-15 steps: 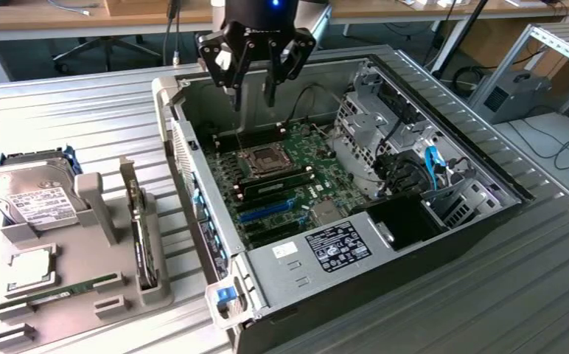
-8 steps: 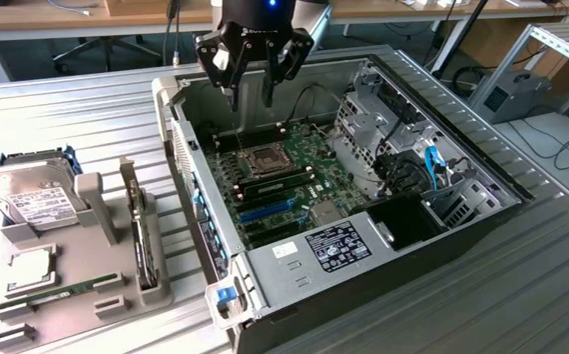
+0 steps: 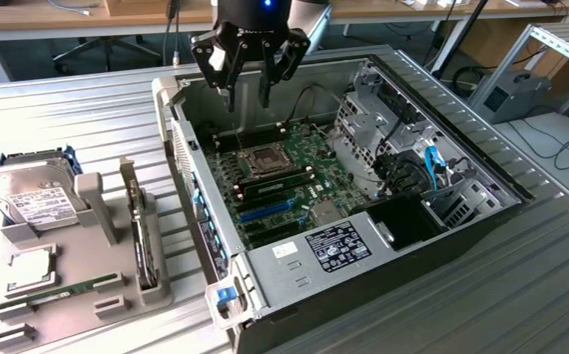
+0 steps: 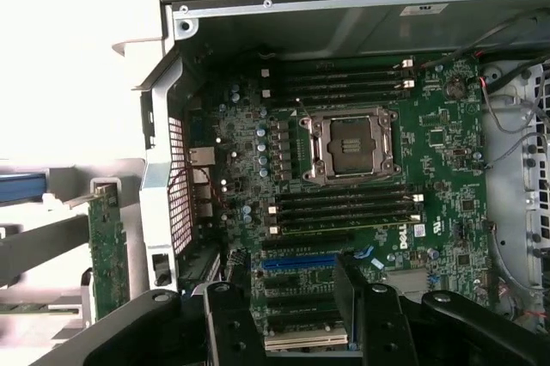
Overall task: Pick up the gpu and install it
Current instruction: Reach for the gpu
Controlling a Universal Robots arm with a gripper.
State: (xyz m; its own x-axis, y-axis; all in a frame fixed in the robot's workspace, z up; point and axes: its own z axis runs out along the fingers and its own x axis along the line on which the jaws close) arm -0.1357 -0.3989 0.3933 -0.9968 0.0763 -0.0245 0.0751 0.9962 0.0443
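Black robot gripper [image 3: 248, 97], jaws spread and apparently empty, hovers over the open grey computer case [image 3: 449, 122]. The thin green-and-black gpu card [image 3: 145, 237] stands upright in a grey tray [image 3: 83, 313], well apart at the exterior view's left.

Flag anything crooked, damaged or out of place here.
Nothing stands out. The gpu, a thin flat card, stands upright on edge in its grey slotted holder, and the open hand hangs empty above the open black-and-silver computer case.

The counter [image 3: 520, 251] was ribbed, matt grey metal. The computer case [image 3: 191, 158] was bare silvery sheet metal, its motherboard [image 4: 447, 168] glossy green. The gpu [image 4: 107, 246] showed a green circuit-board face, its holder [image 3: 68, 324] matt grey plastic. The hard drive [image 3: 29, 193] was shiny metal with a white paper label
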